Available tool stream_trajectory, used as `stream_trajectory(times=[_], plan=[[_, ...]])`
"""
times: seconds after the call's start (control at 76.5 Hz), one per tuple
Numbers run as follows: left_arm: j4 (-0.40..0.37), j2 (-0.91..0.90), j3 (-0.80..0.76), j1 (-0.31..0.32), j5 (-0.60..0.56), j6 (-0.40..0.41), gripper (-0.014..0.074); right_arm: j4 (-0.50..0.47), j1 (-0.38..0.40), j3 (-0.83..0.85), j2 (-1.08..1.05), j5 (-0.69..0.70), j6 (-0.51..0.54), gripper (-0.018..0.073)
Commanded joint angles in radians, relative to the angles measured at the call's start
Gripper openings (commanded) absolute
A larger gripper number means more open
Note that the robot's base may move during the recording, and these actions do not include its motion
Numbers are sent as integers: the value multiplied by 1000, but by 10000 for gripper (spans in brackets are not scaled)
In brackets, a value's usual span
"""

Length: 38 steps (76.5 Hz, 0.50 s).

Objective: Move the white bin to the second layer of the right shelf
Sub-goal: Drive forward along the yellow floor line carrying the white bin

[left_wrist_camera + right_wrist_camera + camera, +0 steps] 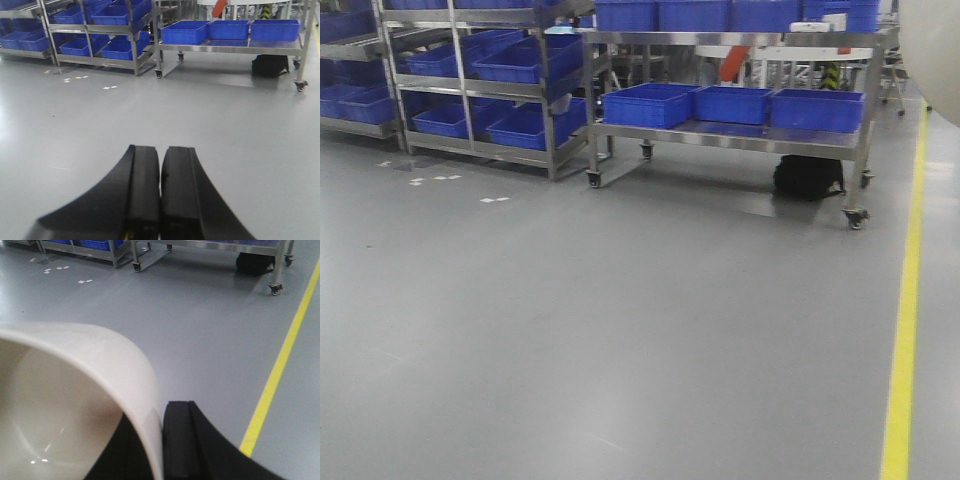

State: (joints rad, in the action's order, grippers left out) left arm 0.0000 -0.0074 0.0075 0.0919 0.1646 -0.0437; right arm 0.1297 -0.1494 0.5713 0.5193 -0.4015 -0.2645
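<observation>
Front view
Floor [620,330]: grey and glossy, filling most of the frame.
Yellow line [905,330]: painted stripe running up the right side.
Steel trolley [730,138]: upper middle to upper right, standing on castors.
Blue crates [732,103]: three side by side on the trolley's lower level, with more on its top level.
Racks [460,90]: upper left, loaded with further blue crates.
Black bag [808,176]: on the floor under the trolley's right end.
White bin [932,50]: only a curved cream slice shows, in the upper right corner, close to the camera.

Left wrist view
Left gripper [161,150]: bottom centre, with its black fingers pressed together along their length. Nothing lies between them, and bare floor is beneath.
Background: racks upper left, trolley with crates upper right, black bag beneath it.

Right wrist view
Right gripper [155,412]: bottom centre, pinched narrowly on the bin's wall. One black finger [177,440] lies against the outside; the other shows dark inside the tub.
White bin: fills the lower left and is held above the floor. Its glossy inside faces the camera, and its rim arcs from the left edge down to the fingers.
Yellow line: crosses the right side diagonally.
Trolley castors and black bag: top edge.
</observation>
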Motion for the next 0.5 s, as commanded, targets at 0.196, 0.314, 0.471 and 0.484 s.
stream_trajectory(times=[0.196,0.314,0.471,0.484], plan=[[0,-14,37,6,-87,5,85,8,6,32,6,105,2,55],[0,-14,37,6,-87,5,85,8,6,31,6,105,2,55],[0,-14,37,6,-87,5,85,8,6,31,6,105,2,55],[0,-14,37,6,-87,5,85,8,6,31,6,105,2,55]])
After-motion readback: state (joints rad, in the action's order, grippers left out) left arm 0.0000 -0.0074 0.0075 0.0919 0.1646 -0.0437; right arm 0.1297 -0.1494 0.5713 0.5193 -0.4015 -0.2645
